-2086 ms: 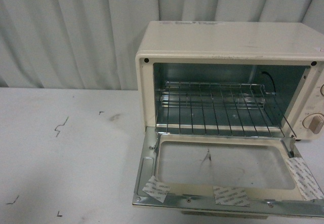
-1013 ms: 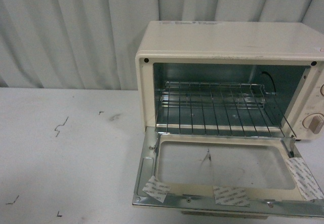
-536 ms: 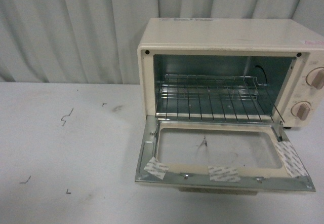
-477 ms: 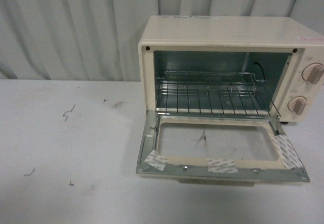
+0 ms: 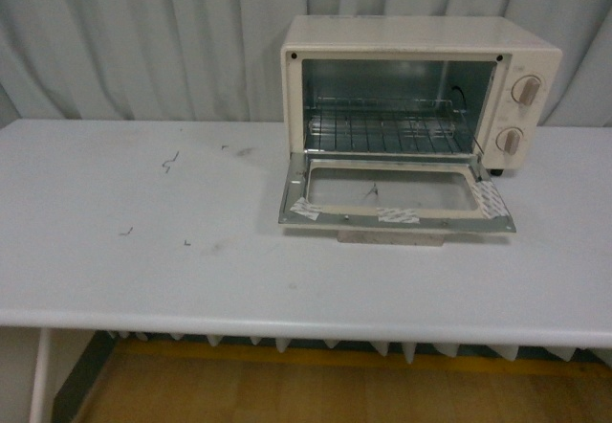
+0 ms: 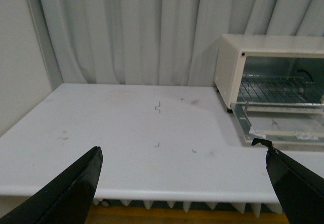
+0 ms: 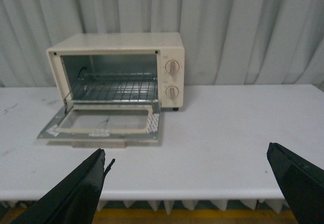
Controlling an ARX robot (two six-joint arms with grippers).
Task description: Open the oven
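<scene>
Pale pleated curtains (image 5: 172,40) hang behind a long white surface (image 5: 143,251) scuffed with small dark marks. Both end effectors sit well back from its near edge: the left end effector (image 6: 185,183) and the right end effector (image 7: 195,183) each show dark fingers spread wide apart with nothing between them, the surface plainly visible through the gap. Farther out, toward the right rear of the surface and close to the curtains, stands a cream-white toaster oven (image 5: 421,35). Its glass-windowed door (image 5: 394,193) is folded fully down and lies nearly flat just above the surface, with strips of tape (image 5: 397,214) on its metal frame. Inside the open cavity, a wire rack (image 5: 387,131) spans the width. Two round knobs (image 5: 526,90) sit one above the other on the panel to the right of the opening
</scene>
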